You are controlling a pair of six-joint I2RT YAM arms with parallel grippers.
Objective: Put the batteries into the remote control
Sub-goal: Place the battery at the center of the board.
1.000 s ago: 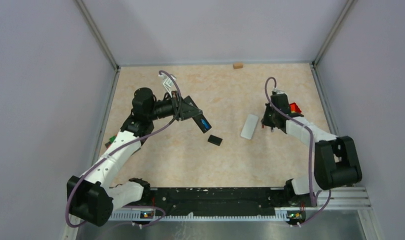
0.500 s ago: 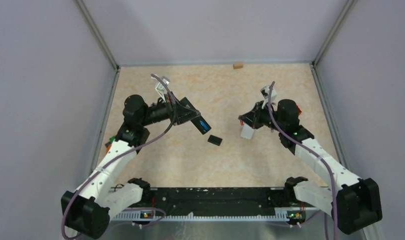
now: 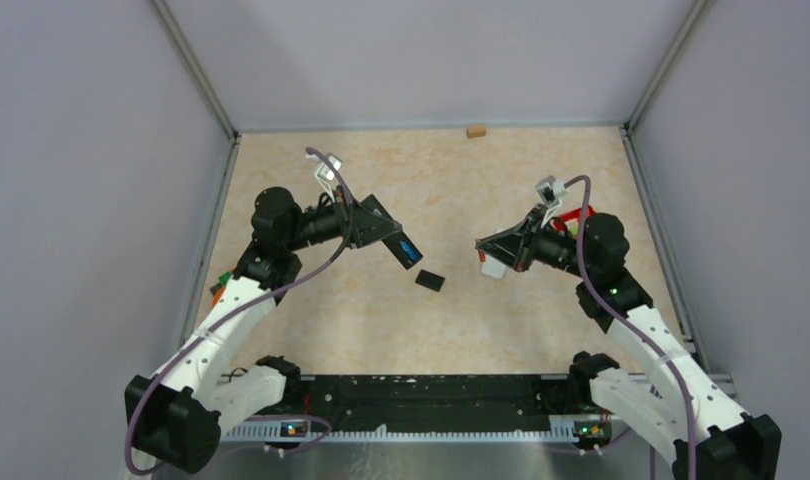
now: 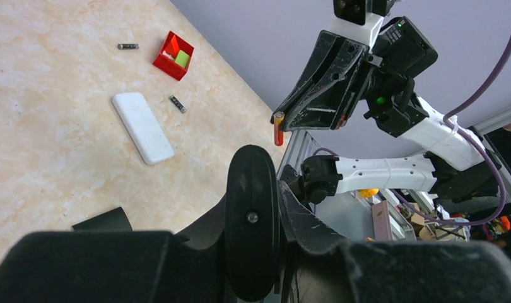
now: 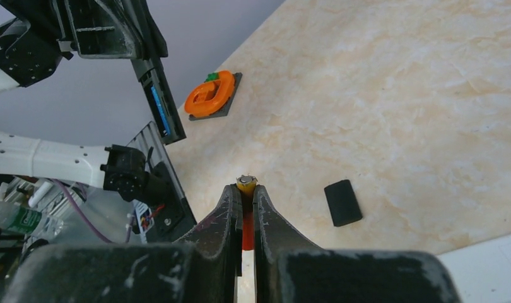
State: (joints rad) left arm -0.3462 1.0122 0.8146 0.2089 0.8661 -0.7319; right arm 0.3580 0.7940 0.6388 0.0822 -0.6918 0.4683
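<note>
Right wrist view, battery [image 5: 245, 184] mostly hidden between jaws, seemingly red-orange.

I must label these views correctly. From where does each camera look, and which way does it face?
Top external: above and behind the bases, facing down on the table; left arm and right arm show.
Left wrist: on the left arm, facing the right pincer; own fingers below.
Right wrist: facing the held remote; own fingers grip a red battery.
Both wrist views show the black cover.
</note>
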